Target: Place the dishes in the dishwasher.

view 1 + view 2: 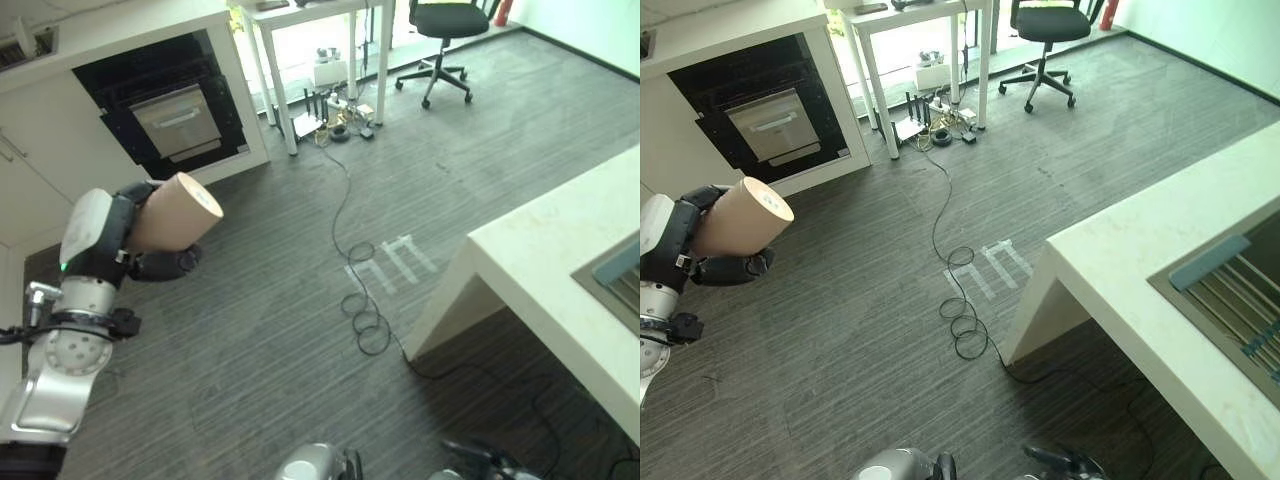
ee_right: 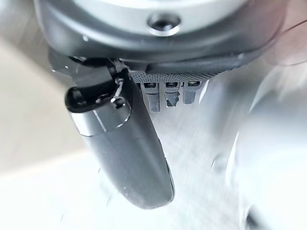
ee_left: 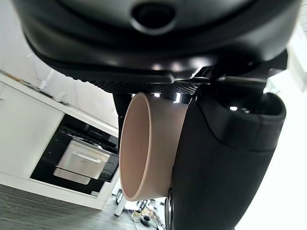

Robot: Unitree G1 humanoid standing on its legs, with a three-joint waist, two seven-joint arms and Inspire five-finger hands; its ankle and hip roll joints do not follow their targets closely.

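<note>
The left hand (image 1: 150, 235) is curled around a tan cup (image 1: 178, 212) and holds it up over the grey floor (image 1: 300, 300). The right hand (image 2: 124, 143) has its fingers open and holds nothing. The dark dishwasher (image 1: 170, 115) is far away.

Cup (image 1: 180, 212): matt beige, smooth wall, looks like unglazed ceramic or plastic; which one cannot be told.
Left hand (image 1: 160, 262): dark plastic, glossy on the thumb (image 3: 225, 163), with a finely textured black palm patch.
Right hand (image 2: 144, 96): dark glossy plastic thumb below a smooth grey casing.
Floor (image 1: 300, 300): grey carpet-like covering, matt, with a fine ribbed weave.
Bench (image 1: 1140, 270): pale stone-look top, smooth with a faint sheen.
Sink (image 1: 1230, 290): brushed grey metal.
Dishwasher (image 1: 178, 120): black glossy surround, brushed steel front panel.
Cabinets (image 1: 40, 170): white, smooth, satin.
Office chair (image 1: 445, 30): black cloth seat, black plastic base.
</note>
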